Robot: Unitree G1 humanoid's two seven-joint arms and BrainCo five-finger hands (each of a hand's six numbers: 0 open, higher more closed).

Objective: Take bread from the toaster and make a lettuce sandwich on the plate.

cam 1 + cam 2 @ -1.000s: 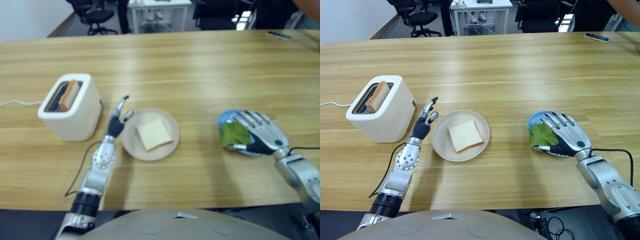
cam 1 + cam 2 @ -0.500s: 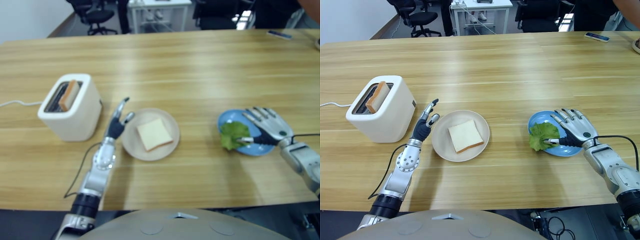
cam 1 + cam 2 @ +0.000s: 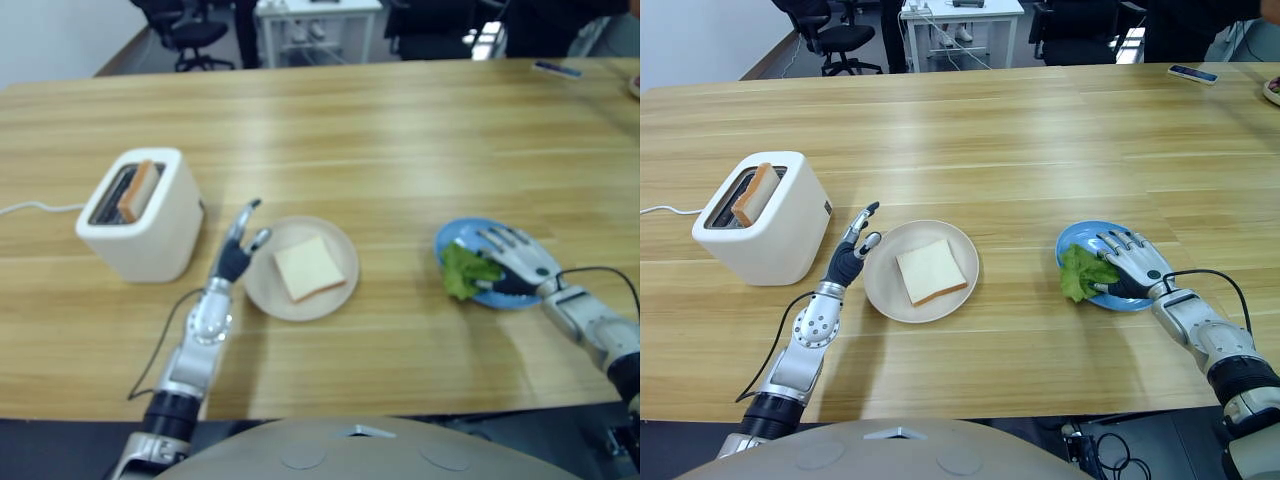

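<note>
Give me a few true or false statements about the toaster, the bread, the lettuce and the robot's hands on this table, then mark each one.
1. A bread slice lies on the beige plate. True.
2. The toaster is empty. False: a second slice stands in its slot.
3. The lettuce is on the blue plate. True.
4. The left hand holds bread. False: it is open and holds nothing, between the toaster and the beige plate.
5. The right hand is at the toaster. False: it is over the blue plate, at the lettuce.
</note>
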